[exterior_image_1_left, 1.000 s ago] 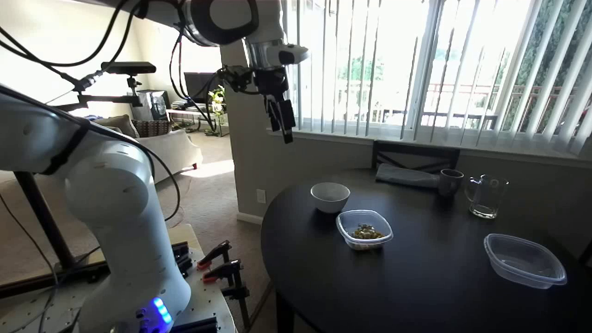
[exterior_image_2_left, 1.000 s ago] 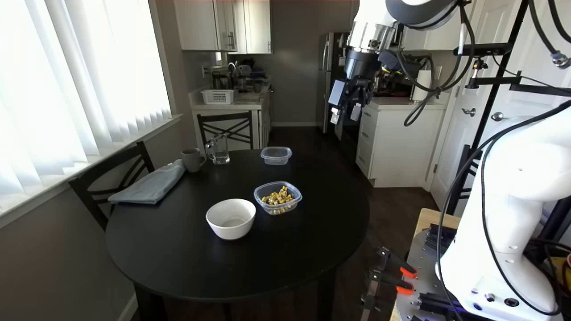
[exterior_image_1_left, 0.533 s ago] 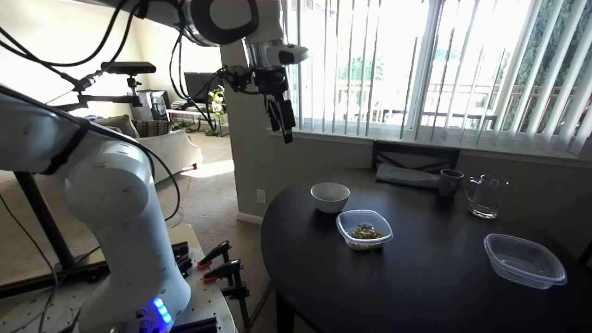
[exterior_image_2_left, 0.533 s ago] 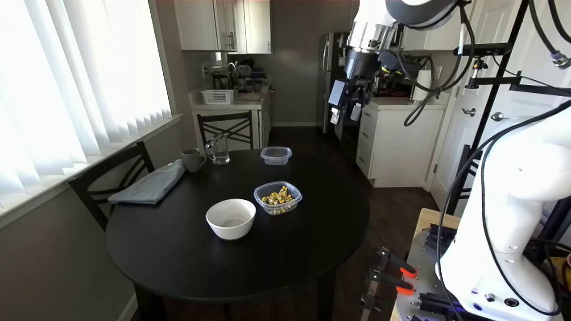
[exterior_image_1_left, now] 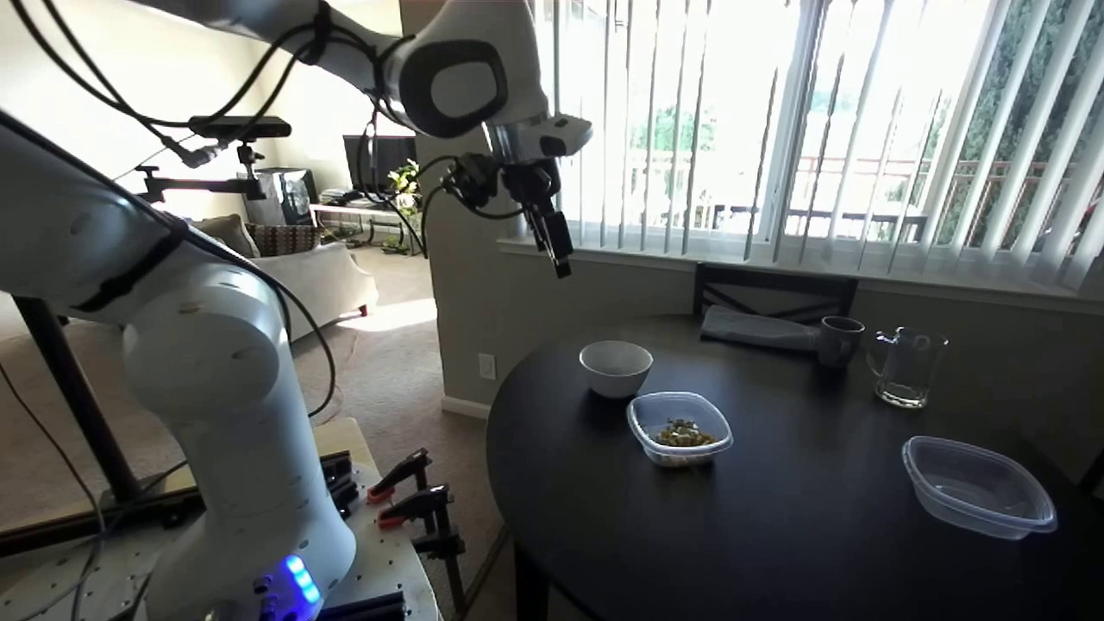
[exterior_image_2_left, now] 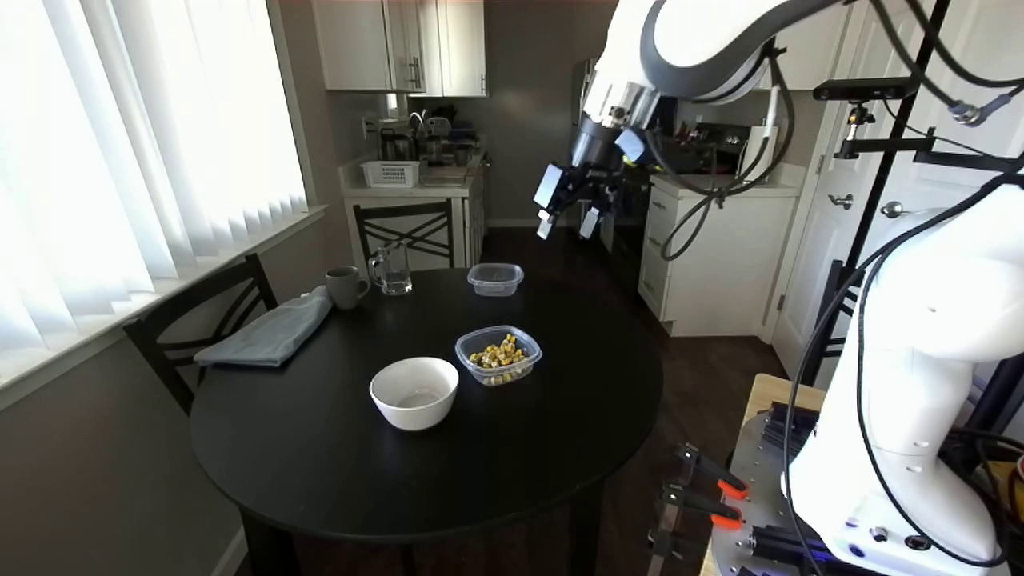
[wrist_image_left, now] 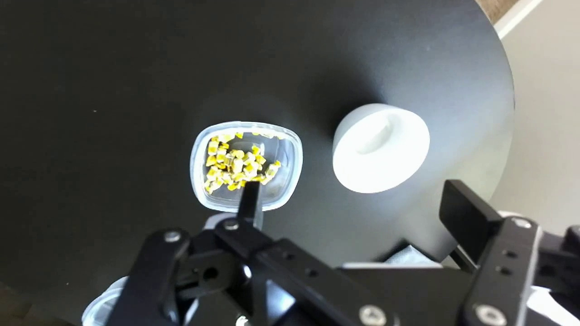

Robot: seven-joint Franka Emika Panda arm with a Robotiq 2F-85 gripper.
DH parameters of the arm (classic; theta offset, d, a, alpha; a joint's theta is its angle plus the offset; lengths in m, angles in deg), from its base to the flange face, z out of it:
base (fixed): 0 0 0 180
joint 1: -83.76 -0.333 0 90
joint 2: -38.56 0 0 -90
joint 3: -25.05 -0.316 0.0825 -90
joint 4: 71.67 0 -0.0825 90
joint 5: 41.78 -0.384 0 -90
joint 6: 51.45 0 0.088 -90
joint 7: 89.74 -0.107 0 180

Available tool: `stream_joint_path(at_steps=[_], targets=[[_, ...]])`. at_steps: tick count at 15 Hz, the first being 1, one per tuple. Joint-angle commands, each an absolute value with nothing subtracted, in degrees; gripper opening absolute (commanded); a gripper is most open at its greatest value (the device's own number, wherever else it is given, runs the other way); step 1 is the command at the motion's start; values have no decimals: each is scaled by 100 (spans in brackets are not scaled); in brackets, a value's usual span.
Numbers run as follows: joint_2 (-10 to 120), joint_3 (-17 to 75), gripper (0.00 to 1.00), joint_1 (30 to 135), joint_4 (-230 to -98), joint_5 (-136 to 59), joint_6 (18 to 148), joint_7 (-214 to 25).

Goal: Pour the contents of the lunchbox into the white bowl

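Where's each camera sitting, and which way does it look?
An exterior view: away from the arm, looking across the table toward the kitchen cabinets; the arm and gripper show.
An exterior view: away from the arm, looking across the table toward the window; the arm and gripper show.
Wrist view: on the arm's wrist, looking down at the lunchbox and white bowl; the gripper shows at the bottom.
Both exterior views share the table, lunchbox and white bowl.

In my wrist view, the box, food in it, lies on the table left of the bowl.
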State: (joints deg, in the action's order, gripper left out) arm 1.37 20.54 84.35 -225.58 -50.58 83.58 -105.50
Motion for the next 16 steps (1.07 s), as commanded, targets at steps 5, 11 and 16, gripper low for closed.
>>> stream_joint_path(at_steps=[5, 11, 16], targets=[[3094, 1256, 100, 8839, -21466, -4722, 10319, -12638], [5019, 1755, 100, 8548, -20048, -2006, 10196, -15278], [5332, 2535, 100, 7851, -19727, -2231, 10209, -15233]])
